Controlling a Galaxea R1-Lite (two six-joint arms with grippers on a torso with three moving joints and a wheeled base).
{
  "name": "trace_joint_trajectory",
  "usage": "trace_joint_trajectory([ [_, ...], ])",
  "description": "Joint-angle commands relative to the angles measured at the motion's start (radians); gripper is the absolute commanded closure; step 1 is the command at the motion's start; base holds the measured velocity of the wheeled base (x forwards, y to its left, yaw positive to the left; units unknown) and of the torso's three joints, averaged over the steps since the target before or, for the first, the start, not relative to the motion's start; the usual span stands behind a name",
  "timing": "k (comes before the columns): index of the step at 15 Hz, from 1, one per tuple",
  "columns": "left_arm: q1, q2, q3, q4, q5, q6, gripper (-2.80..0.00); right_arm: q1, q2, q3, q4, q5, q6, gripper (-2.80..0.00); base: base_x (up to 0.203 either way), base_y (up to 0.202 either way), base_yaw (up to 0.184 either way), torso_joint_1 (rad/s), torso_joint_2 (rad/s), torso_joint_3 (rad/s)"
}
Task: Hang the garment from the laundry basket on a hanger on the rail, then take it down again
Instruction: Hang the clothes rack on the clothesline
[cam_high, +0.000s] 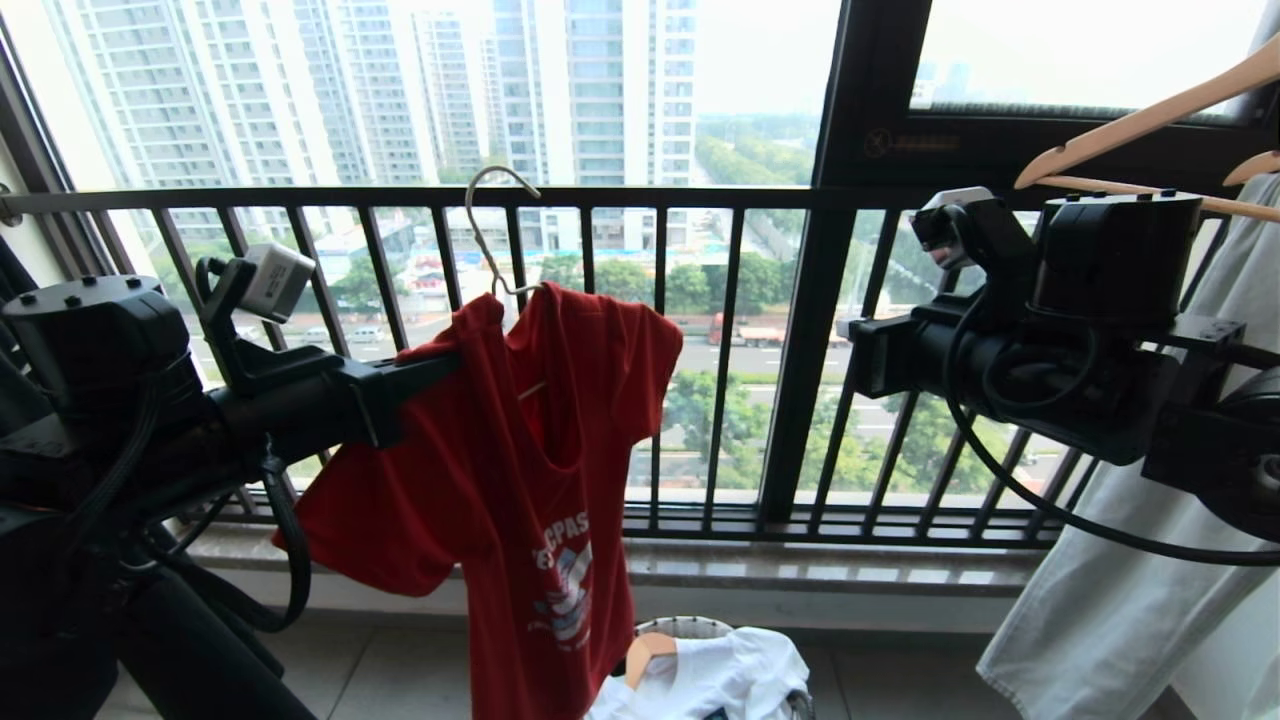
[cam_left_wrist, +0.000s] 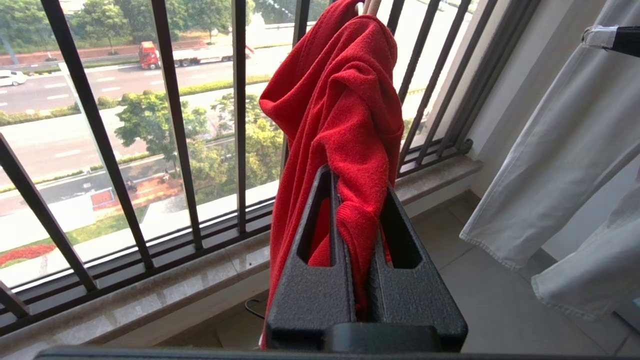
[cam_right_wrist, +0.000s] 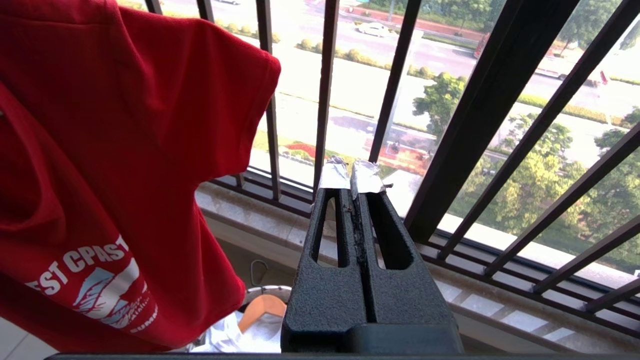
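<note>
The garment (cam_high: 520, 470), a red T-shirt with white lettering, hangs on the thin cream wire hanger (cam_high: 497, 215). The hanger's hook stands free in the air in front of the window bars. My left gripper (cam_high: 450, 365) is shut on the shirt's shoulder fabric (cam_left_wrist: 350, 125), with red cloth bunched between its fingers (cam_left_wrist: 320, 235). My right gripper (cam_high: 862, 352) is off to the right, apart from the shirt, shut on nothing, its taped fingertips (cam_right_wrist: 334, 175) touching. The laundry basket (cam_high: 690, 627) sits on the floor below the shirt. The rail is out of view.
The black barred window railing (cam_high: 600, 197) and stone sill (cam_high: 800, 560) run straight ahead. Thick wooden hangers (cam_high: 1130, 125) carry a pale garment (cam_high: 1130, 560) at the right. A white garment (cam_high: 730, 675) and a wooden hanger (cam_high: 648, 655) lie in the basket.
</note>
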Motion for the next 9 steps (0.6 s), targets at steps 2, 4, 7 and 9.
trace_joint_trajectory([
  [2, -0.002, -0.019, -0.01, -0.002, -0.004, -0.002, 0.0, 0.0, -0.065, 0.01, -0.004, 0.002, -0.001, 0.0, 0.0, 0.0, 0.0, 0.0, 0.0, 0.0],
  [4, -0.007, -0.028, -0.007, 0.001, -0.006, -0.002, 0.0, 0.0, -0.086, 0.016, -0.003, -0.003, -0.002, 0.0, 0.0, 0.0, 0.0, 0.0, 0.0, 0.0],
  [7, -0.008, -0.054, 0.015, 0.001, -0.004, -0.002, 0.0, 0.002, -0.117, 0.056, -0.003, -0.003, 0.001, 0.0, 0.0, 0.0, 0.0, 0.0, 0.0, 0.0],
  [9, -0.008, -0.116, 0.053, 0.003, -0.003, -0.002, 0.0, 0.005, -0.179, 0.086, -0.002, 0.0, -0.001, 0.0, 0.0, 0.0, 0.0, 0.0, 0.0, 0.0],
])
